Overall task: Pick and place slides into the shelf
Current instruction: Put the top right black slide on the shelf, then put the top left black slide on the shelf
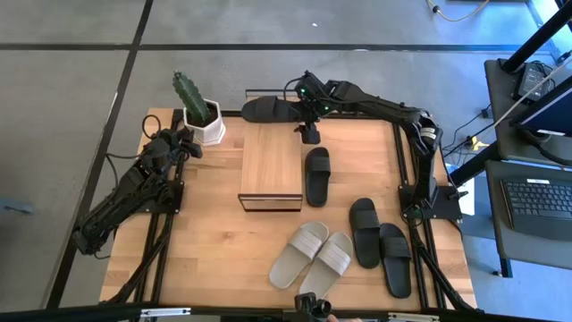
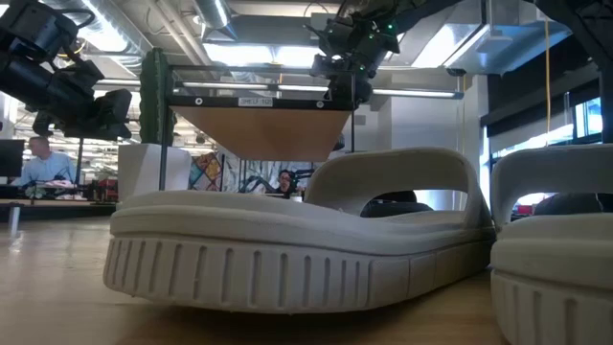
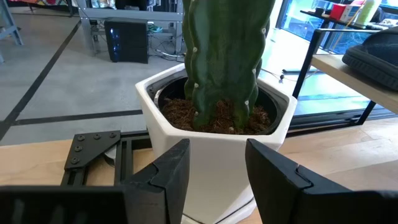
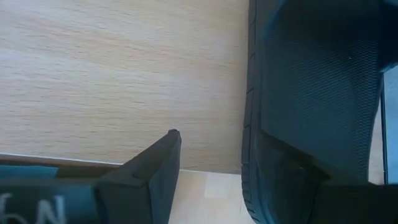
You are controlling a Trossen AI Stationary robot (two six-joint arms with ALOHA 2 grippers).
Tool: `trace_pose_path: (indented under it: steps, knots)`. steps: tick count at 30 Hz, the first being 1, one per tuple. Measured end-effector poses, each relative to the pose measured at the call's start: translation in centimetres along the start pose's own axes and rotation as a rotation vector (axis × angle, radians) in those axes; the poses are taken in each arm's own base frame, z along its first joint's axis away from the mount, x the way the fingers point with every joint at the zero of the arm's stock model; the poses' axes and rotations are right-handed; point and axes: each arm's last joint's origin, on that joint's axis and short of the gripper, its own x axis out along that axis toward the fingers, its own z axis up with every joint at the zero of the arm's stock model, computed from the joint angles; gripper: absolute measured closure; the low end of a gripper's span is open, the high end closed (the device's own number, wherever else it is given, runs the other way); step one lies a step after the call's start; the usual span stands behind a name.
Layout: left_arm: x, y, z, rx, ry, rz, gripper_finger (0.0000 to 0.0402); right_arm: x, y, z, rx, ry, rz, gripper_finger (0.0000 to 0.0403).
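Grey concrete floor surrounds the wooden tabletop (image 1: 223, 250). Five slides (image 1: 317, 175) lie right of the shelf (image 1: 271, 165), two pale and three black, with a sixth black one on top of it. They look light, rubbery and bendy, so the wide strap seems the best hold. Right claw (image 1: 309, 135) hangs open above the shelf's far corner, empty; left claw (image 3: 214, 180), also open, waits beside the cactus pot (image 3: 217, 146).

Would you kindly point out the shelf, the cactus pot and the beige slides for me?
shelf (image 1: 270, 161), high view, on its wood top.
cactus pot (image 1: 211, 131), high view, on its white rim.
beige slides (image 1: 307, 242), high view, left slide's strap.
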Motion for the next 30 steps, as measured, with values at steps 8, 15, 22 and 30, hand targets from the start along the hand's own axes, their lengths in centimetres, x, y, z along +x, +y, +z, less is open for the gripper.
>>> trace_pose_path:
  steps: [8, 15, 22, 30]
  knots:
    - [0.0, 0.0, 0.0, 0.000, 0.000, 0.000, 0.0254, 0.0, -0.2, -0.1, 0.000, 0.052, -0.072, 0.0196]
    - [0.0, 0.0, 0.0, 0.000, 0.000, 0.000, 0.0254, 0.0, -0.2, -0.2, -0.002, 0.056, -0.079, 0.0196]
    - [0.0, 0.0, 0.0, 0.000, 0.000, 0.000, 0.0254, 0.1, 0.0, 0.2, -0.009, -0.005, -0.024, 0.0196]
    - [0.0, 0.0, 0.0, 0.000, 0.000, 0.000, 0.0254, 0.2, 1.0, 2.1, -0.063, -0.199, 0.083, 0.0196]
